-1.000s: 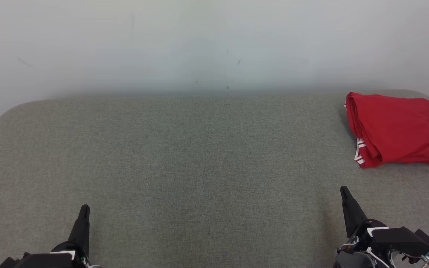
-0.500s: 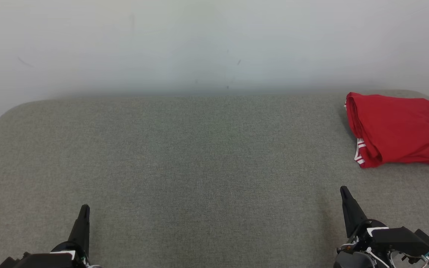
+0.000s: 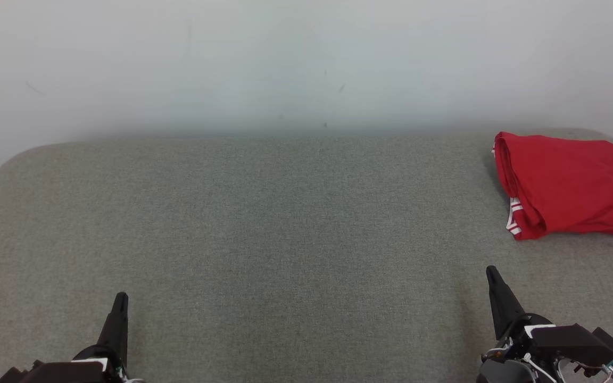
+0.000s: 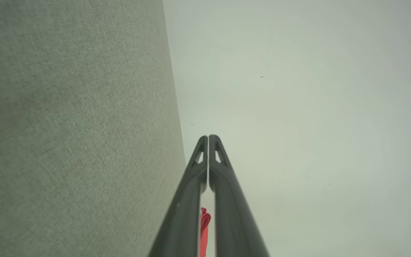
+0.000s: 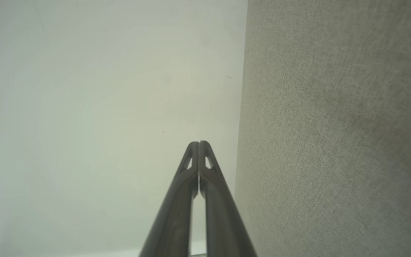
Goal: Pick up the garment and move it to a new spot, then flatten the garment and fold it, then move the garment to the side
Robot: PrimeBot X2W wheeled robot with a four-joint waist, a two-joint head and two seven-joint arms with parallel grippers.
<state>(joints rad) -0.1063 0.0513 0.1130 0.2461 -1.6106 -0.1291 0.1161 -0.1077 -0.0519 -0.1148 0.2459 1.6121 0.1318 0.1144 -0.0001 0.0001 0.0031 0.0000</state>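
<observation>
The red garment (image 3: pixel 567 183) lies at the upper right of the head view, on the far right corner of the grey fabric-covered table (image 3: pixel 285 223). It is folded into a compact rectangle, with a white-striped trim peeking out at its lower left corner. Its right edge runs off the frame, so I cannot tell how close it sits to the table's rim there. The left gripper (image 3: pixel 120 298) rests at the lower left and the right gripper (image 3: pixel 491 272) at the lower right, both well apart from the cloth. Each wrist view shows its own two dark fingers pressed together tip to tip with nothing between them. Judged from this layout, the fold is made and the bundle is set aside, so the step in hand looks like the close of the move to the side. Doing that well means keeping both arms low and clear of the stack so nothing brushes it. Should the placement need correcting, the right gripper is the nearer one. It would have to spread its fingers, come in from the near edge and take the whole stack rather than the top layer, so the fold does not peel open. The striped corner looks the loosest part and the likeliest to snag.
</observation>
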